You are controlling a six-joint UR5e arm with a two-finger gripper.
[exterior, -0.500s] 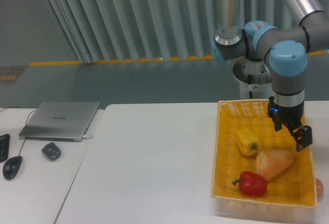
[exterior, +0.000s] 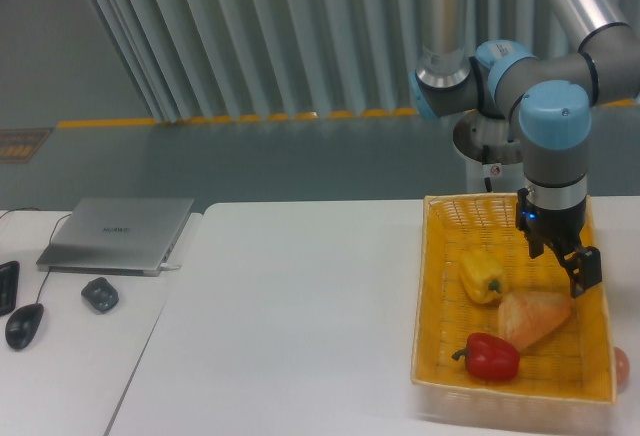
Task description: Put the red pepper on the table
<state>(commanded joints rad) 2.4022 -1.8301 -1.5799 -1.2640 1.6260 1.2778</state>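
Note:
The red pepper (exterior: 491, 356) lies in the front part of the yellow woven basket (exterior: 435, 286), its dark stem pointing left. My gripper (exterior: 562, 258) hangs over the basket's right side, above the bread wedge (exterior: 532, 318) and up and to the right of the red pepper, clear of it. Its fingers (exterior: 586, 268) stand apart with nothing between them. The white table (exterior: 290, 326) spreads out to the left of the basket.
A yellow pepper (exterior: 482, 275) sits in the basket's middle. Something small and reddish (exterior: 621, 366) lies just outside the basket's right wall. On a separate desk at left are a closed laptop (exterior: 118, 233), a small dark object (exterior: 99, 295) and a mouse (exterior: 24, 325).
The gripper has barely moved over the basket. The red pepper and the other items have not moved.

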